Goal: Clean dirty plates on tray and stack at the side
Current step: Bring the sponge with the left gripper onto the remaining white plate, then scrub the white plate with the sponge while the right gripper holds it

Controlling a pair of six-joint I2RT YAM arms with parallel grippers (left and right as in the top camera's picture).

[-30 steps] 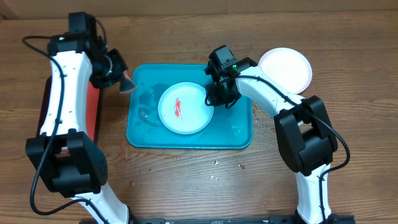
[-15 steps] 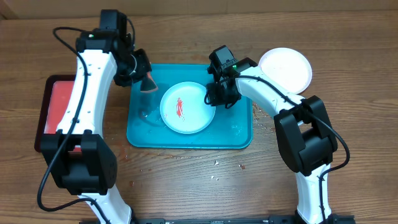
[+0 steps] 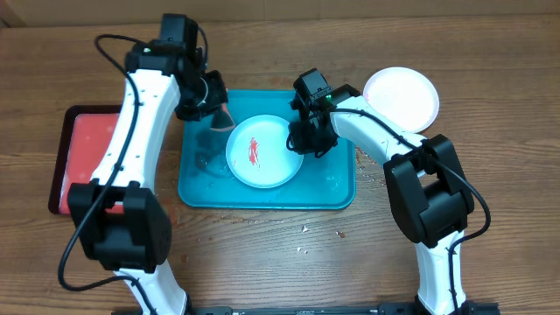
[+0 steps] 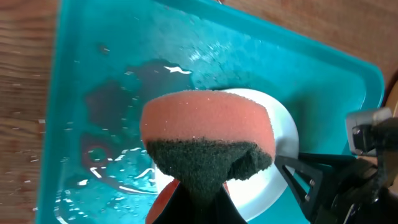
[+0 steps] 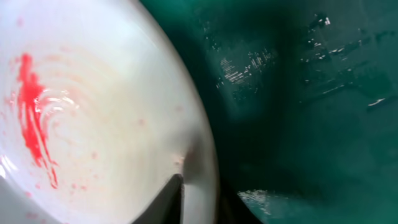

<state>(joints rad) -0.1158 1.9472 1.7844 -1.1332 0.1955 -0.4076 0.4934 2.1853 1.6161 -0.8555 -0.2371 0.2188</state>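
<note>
On the tray (image 3: 332,188), centre, sits the smeared plate (image 3: 262,150), right end effector (image 3: 304,140) clamped on its right rim. Left end effector (image 3: 212,107) grips sponge (image 4: 208,134) above the plate's left edge. Risk: wet tray, shallow rim pinch; scrub pressure could slip or skid the plate.

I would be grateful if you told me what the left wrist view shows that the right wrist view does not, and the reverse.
Only the left wrist view: the orange sponge with its dark scouring side, pinched in the left end effector; the wooden table at the frame's left; the right end effector at the rim of the white plate. Only the right wrist view: the red smear on the plate's ringed surface, seen plainly. Both: the white plate lying on the wet teal tray.
</note>
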